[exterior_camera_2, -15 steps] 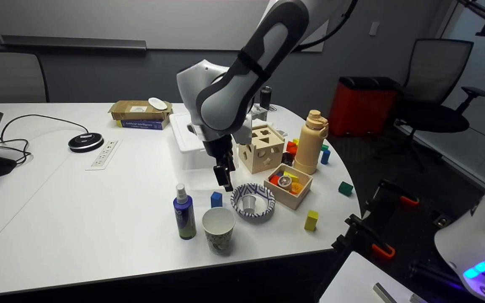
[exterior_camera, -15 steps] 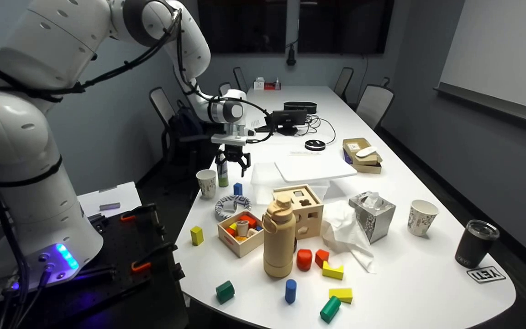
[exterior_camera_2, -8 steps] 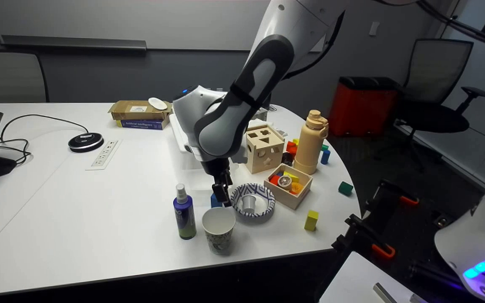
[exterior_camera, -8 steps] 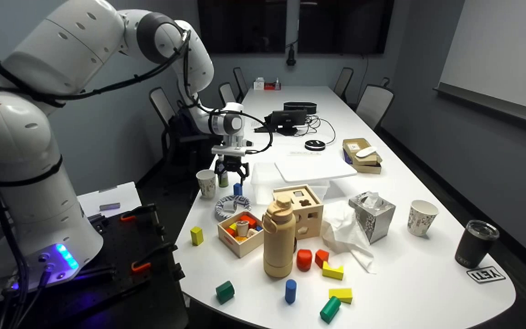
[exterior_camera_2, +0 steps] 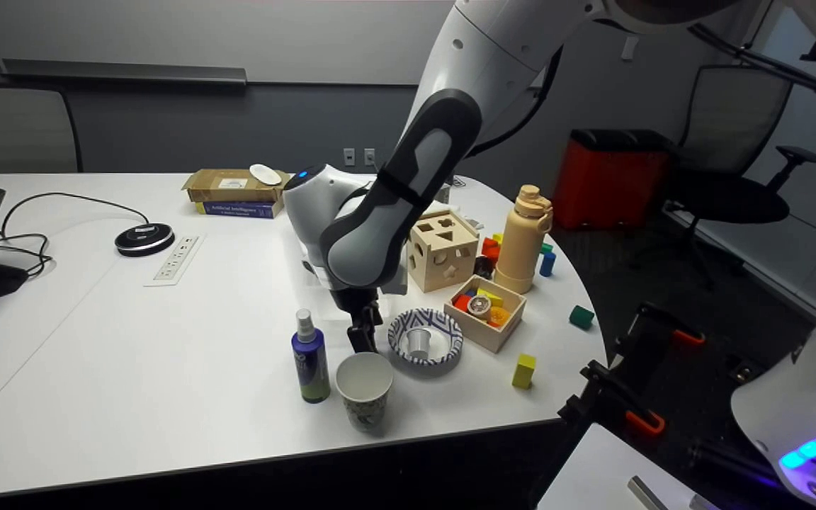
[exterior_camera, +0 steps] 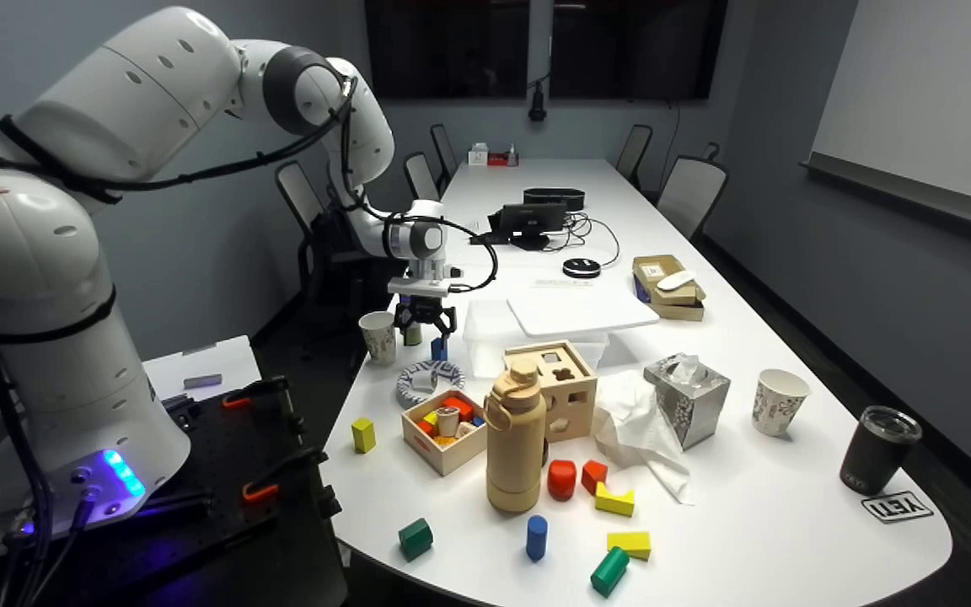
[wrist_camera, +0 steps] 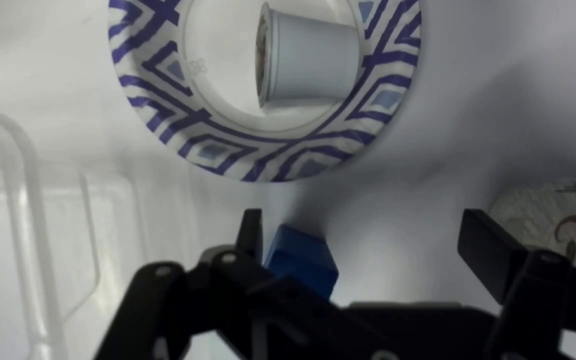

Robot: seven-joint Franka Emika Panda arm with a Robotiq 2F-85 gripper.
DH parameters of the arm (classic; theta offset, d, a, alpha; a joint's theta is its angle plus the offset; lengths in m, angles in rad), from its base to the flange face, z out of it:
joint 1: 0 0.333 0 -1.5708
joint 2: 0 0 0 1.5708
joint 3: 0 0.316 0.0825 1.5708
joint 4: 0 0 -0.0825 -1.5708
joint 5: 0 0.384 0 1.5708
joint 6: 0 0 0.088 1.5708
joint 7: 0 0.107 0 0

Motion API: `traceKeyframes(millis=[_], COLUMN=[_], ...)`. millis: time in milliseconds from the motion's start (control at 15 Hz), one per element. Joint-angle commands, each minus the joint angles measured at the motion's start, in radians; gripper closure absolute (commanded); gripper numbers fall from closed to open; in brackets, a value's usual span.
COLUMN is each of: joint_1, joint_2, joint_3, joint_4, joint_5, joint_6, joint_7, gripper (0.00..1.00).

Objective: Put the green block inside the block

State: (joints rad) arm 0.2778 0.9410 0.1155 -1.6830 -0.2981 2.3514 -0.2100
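One gripper (wrist_camera: 363, 240): fingers spread wide, grasping nothing, low over the table (exterior_camera: 705, 531).
Blue block (wrist_camera: 302, 260): in the wrist view, between the fingers, nearer the one at picture left; contact cannot be told. Hidden behind the gripper (exterior_camera_2: 364, 341) in an exterior view.
Paper cup (wrist_camera: 568, 220): just beside the opposite finger; patterned wall only in the wrist view, open mouth in both exterior views.
Patterned bowl (wrist_camera: 208, 147): near the blue block, holding a small white pod (wrist_camera: 313, 60) on its side.
Spray bottle (exterior_camera_2: 310, 365): whole in an exterior view; largely behind the gripper (exterior_camera: 425, 329) in an exterior view.
Wooden block (exterior_camera_2: 443, 251): pale, with cut-out openings; partly covered by a tan bottle (exterior_camera: 515, 447) in an exterior view.
Faceted green block (exterior_camera: 415, 538): on the table near its edge, outside the wooden block, in both exterior views.
Green cylinder (exterior_camera: 610, 572): lying beside a yellow piece (exterior_camera: 633, 544); only a patch beside the tan bottle (exterior_camera_2: 521, 244) in an exterior view.
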Motion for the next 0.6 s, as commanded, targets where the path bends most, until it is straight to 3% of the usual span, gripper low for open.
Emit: traceKeyframes(millis=[0,533], joint_1=[0.037,0.068], joint_2=[0.02,0.029], joint_3=[-0.035,-0.086], joint_4=[0.029,0.038], joint_5=[-0.025,-0.028], joint_6=[0.035,0.079], joint_7=[0.066,0.167], gripper=[0.0,0.0])
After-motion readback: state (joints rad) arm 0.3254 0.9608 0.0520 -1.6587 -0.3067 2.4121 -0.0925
